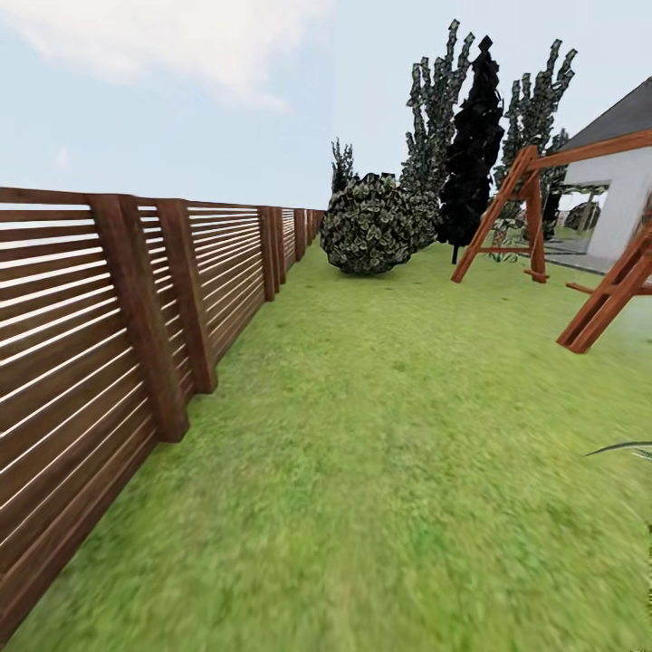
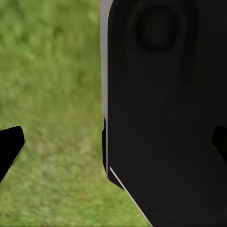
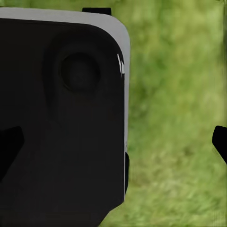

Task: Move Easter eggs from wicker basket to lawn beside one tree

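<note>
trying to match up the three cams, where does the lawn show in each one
Head view: the lawn spreads over the lower middle and right, from the fence to the swing frame.
Left wrist view: lawn beside a black robot part.
Right wrist view: lawn beside the same sort of black part.
Shared landmark: the mottled green grass itself.

A long brown slatted wooden fence (image 1: 136, 308) is seen running along the left side into the distance. A low round bush with speckled green leaves (image 1: 367, 226) is set at the far end. A reddish-brown wooden swing frame (image 1: 543, 208) is placed at the right, before a white-walled house with a grey roof (image 1: 620, 181).
</note>
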Robot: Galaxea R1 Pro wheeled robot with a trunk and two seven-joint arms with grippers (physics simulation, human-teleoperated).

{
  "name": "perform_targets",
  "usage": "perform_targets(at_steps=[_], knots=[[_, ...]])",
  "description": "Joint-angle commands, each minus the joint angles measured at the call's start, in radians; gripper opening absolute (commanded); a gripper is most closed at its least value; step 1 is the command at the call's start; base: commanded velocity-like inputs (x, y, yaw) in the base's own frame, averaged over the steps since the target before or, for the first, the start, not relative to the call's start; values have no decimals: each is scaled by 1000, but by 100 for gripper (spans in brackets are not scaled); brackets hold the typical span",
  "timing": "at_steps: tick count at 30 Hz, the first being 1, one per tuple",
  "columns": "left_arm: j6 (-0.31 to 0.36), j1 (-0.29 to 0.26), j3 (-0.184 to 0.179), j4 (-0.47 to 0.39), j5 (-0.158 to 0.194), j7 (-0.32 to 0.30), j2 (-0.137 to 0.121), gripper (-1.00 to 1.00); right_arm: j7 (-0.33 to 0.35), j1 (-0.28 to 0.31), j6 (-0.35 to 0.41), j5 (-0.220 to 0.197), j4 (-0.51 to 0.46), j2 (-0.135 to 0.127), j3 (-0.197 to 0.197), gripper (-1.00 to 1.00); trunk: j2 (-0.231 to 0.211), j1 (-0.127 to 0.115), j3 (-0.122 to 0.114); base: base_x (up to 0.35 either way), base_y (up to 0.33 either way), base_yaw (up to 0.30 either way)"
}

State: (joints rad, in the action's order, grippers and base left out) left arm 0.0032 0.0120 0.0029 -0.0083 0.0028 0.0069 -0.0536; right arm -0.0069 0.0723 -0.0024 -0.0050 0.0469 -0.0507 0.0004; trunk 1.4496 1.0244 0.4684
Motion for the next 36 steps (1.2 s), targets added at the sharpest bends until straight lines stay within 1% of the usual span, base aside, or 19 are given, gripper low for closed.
perform_targets(at_steps=[1,6,23,36], knots=[[0,0,0,-1,0,0,0,100,-1,1,0,-1,2,0,0,100,0,1,1,330,0,-259],[0,0,0,-1,0,0,0,100,-1,1,1,1,2,0,1,100,0,1,1,330,0,-105],[0,0,0,-1,0,0,0,100,-1,1,1,4,2,0,2,100,0,1,1,330,0,-5],[0,0,0,-1,0,1,0,100,-1,1,1,3,2,-1,1,100,0,1,1,330,0,-227]])
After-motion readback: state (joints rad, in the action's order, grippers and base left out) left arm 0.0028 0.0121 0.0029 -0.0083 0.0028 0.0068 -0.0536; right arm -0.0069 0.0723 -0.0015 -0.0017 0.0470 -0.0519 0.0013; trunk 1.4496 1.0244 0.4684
